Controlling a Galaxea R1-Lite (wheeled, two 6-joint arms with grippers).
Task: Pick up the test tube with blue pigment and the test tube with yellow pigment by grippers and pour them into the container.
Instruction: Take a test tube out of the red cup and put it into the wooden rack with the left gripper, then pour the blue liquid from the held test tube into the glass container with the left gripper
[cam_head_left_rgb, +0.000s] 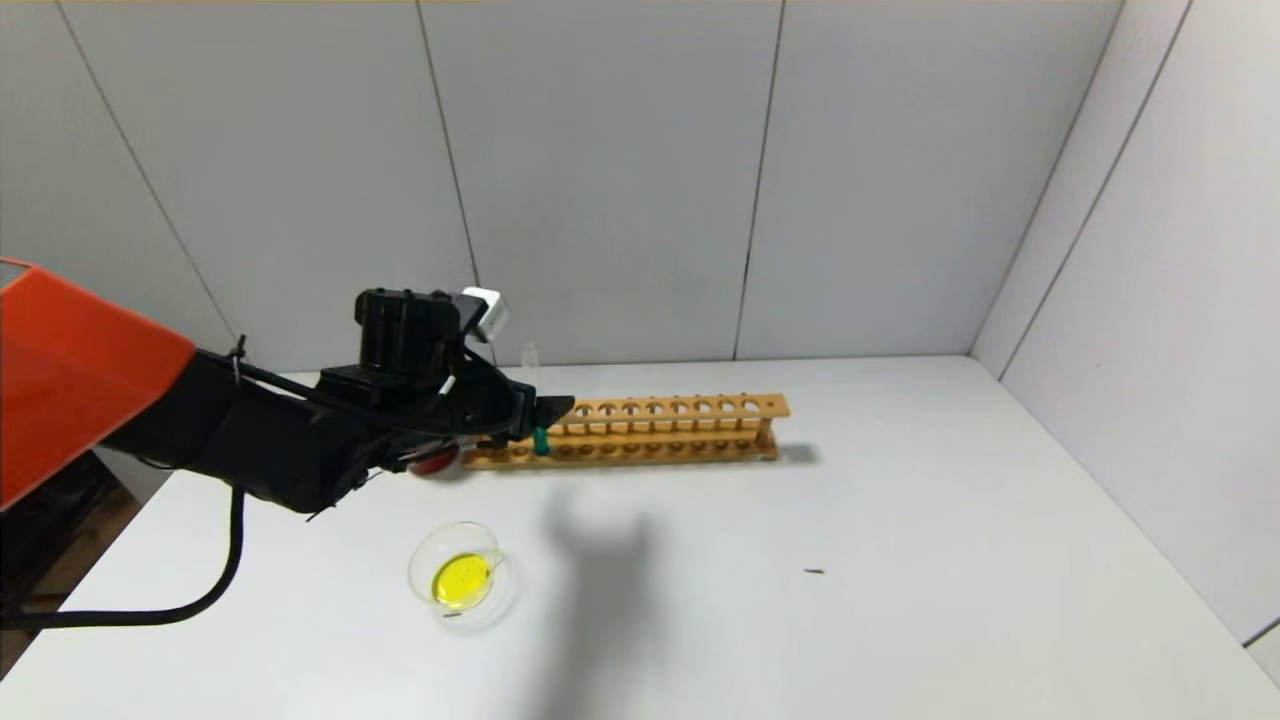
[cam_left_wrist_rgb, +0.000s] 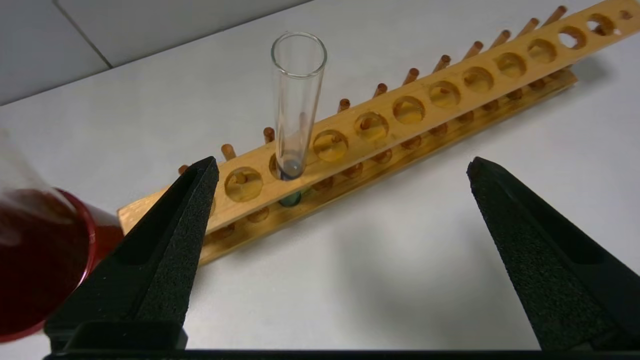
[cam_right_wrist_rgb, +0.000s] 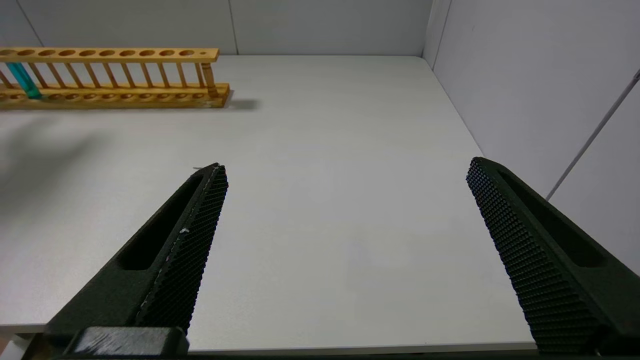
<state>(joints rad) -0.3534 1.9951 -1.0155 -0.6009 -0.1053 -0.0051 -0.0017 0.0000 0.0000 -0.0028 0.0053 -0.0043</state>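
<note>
Straight ahead of the left gripper (cam_left_wrist_rgb: 342, 167), fingers spread wide and empty, the blue tube (cam_left_wrist_rgb: 296, 107) stands upright in the rack (cam_left_wrist_rgb: 450, 95).

1. The surface (cam_head_left_rgb: 900, 560) is plain white, with a soft grey shadow near its middle.
2. The wall panels (cam_head_left_rgb: 600, 180) are pale grey, split by thin dark seams.
3. The rack (cam_head_left_rgb: 680, 430) is honey-yellow wood with darker brown pegs.
4. The test tube with blue pigment (cam_head_left_rgb: 541, 440) is clear glass with teal-blue liquid at its tip.
5. The container (cam_head_left_rgb: 460, 575) is clear glass holding bright yellow liquid.
6. The cup (cam_left_wrist_rgb: 40, 260) is dark red.
7. The left gripper (cam_left_wrist_rgb: 340, 170) has matte black fingers (cam_left_wrist_rgb: 165, 255); its module (cam_head_left_rgb: 485, 305) is white.
8. The right gripper (cam_right_wrist_rgb: 345, 170) has black fingers (cam_right_wrist_rgb: 190, 250) with a fine cross-hatched grid.
9. The left arm's cover (cam_head_left_rgb: 70, 370) is bright orange; its cable (cam_head_left_rgb: 200, 590) is black.
</note>
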